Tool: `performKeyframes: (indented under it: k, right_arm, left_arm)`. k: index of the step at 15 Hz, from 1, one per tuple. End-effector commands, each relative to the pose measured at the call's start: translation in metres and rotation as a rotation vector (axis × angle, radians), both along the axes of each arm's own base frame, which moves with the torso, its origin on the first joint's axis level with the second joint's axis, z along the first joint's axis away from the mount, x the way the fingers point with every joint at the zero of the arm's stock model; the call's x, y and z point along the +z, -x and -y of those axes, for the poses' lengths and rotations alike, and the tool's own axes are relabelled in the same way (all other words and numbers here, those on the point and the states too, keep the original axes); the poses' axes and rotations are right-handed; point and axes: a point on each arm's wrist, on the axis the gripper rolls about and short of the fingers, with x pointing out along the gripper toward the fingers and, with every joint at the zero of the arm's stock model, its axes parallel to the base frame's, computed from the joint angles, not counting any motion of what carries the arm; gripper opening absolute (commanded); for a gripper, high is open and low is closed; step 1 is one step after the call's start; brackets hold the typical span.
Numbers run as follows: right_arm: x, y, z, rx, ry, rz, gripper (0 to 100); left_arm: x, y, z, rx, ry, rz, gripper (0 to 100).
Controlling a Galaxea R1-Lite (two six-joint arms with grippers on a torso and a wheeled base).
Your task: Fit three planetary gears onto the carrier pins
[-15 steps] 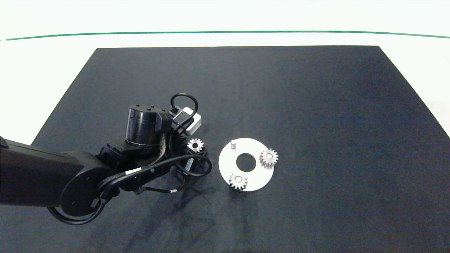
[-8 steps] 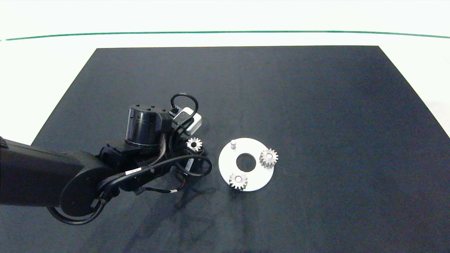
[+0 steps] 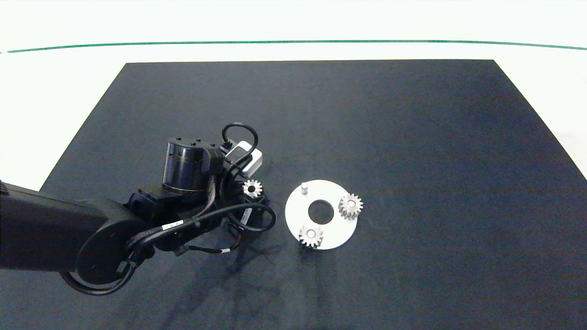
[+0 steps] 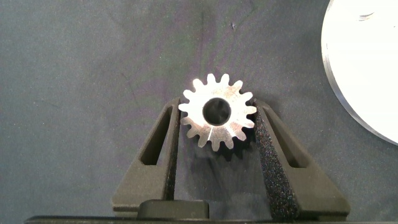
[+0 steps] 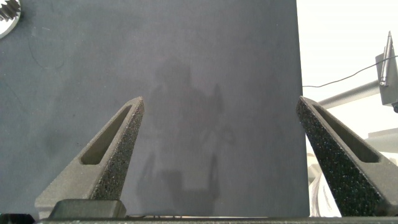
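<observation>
Over the last sec the third small silvery metal spur gear (image 3: 252,188) stays almost still in the head view, along w/ the left arm's wrist. I read that as no lift off the black mat (image 3: 412,137) yet, so the pick isn't done and the carry to the pin comes later.

Left gripper (image 4: 217,134) is clamped on that gear: grey foam fingers (image 4: 267,143) press its teeth on both sides, bore facing the cam, gear flat.

Flat white round disc w/ big centre hole (image 3: 293,215) lies just beside the gripper, towards the mat's middle. Two gears (image 3: 350,206) (image 3: 311,235) already sit on their pins. One short white-silver peg (image 3: 303,187) stands bare on the disc's far-left side, closest to the held gear.

Right gripper (image 5: 221,149) isn't in the head view; its fingers are wide apart over bare mat, idle.
</observation>
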Motion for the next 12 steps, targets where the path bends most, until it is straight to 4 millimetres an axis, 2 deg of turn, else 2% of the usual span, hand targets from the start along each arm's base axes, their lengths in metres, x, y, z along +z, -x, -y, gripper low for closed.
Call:
performKeyframes:
  k: [1, 12]
  right_arm:
    - [-0.0002, -0.0001, 0.0, -0.002, 0.003, -0.003, 100]
    - [-0.0007, -0.0003, 0.0, -0.001, 0.002, -0.006, 100]
  left_arm:
    - [-0.0007, 0.0007, -0.0001, -0.001, -0.003, 0.0, 26]
    - [-0.0024, 0.0012, 0.0002, -0.002, -0.006, -0.005, 4]
